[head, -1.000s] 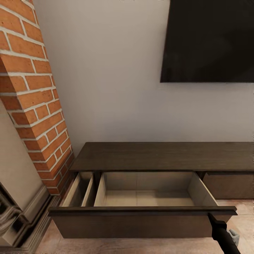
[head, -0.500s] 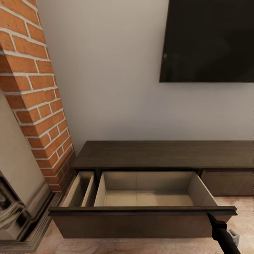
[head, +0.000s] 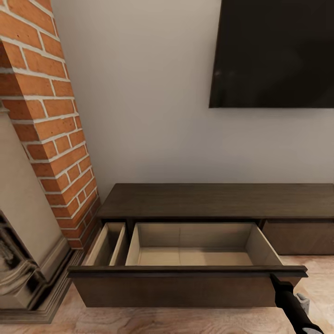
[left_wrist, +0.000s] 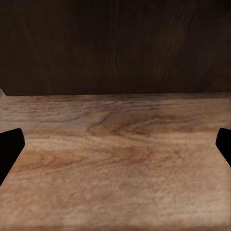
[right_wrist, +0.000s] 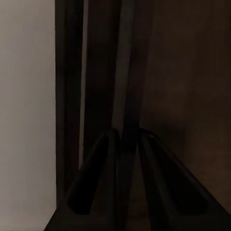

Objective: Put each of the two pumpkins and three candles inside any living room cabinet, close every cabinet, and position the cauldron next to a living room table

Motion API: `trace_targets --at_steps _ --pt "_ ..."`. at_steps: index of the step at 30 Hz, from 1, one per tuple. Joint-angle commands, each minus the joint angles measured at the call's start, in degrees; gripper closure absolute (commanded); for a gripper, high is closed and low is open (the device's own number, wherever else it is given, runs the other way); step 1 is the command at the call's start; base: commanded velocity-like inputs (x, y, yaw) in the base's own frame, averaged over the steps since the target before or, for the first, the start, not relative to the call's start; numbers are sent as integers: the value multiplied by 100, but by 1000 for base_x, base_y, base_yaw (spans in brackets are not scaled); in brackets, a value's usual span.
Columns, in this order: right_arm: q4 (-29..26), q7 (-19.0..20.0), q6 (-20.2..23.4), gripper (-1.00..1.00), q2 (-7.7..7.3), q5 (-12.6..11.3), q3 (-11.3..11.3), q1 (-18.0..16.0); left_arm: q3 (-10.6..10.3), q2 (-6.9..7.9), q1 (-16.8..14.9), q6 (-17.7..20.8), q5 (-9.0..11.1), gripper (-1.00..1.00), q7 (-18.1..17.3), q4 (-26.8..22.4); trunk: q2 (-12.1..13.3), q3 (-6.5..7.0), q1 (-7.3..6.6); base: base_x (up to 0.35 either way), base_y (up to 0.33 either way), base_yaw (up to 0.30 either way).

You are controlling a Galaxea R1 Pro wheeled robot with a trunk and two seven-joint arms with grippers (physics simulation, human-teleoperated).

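Home living room: brick fireplace [head: 44, 116], wall-mounted black TV [head: 273, 51], low dark wood cabinet [head: 218, 200] with open drawer, light plank floor [head: 153, 322].

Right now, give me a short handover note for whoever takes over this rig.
Right gripper: closed on the front panel's top edge of the cabinet drawer, at its right end.
Left gripper: open, holding nothing, over the wood floor facing a dark wood panel.
Done: drawer pulled out; what shows of its inside is bare.
Left: load two pumpkins and three candles, close every drawer, set the cauldron beside the table.
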Motion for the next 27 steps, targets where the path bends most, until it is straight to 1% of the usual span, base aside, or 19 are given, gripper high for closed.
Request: trace_targets --at_steps 1,14,20,27 --pt "-2 725 87 -100 0 -86 34 297 10 -3 2 -11 0 -100 -21 -3 -3 -5 -2 -12 0 0" --pt "-3 722 87 -100 0 -86 32 297 15 -3 2 -11 17 -100 -14 101 -3 -5 -2 -5 0 0" --pt "-3 721 87 -100 0 -86 32 297 15 -3 2 -11 17 -100 -14 109 -3 -5 -2 -130 0 0" --pt "-8 724 87 -100 -6 -81 44 297 17 -3 2 -11 17 -100 -16 111 -3 -5 -2 -48 0 0"
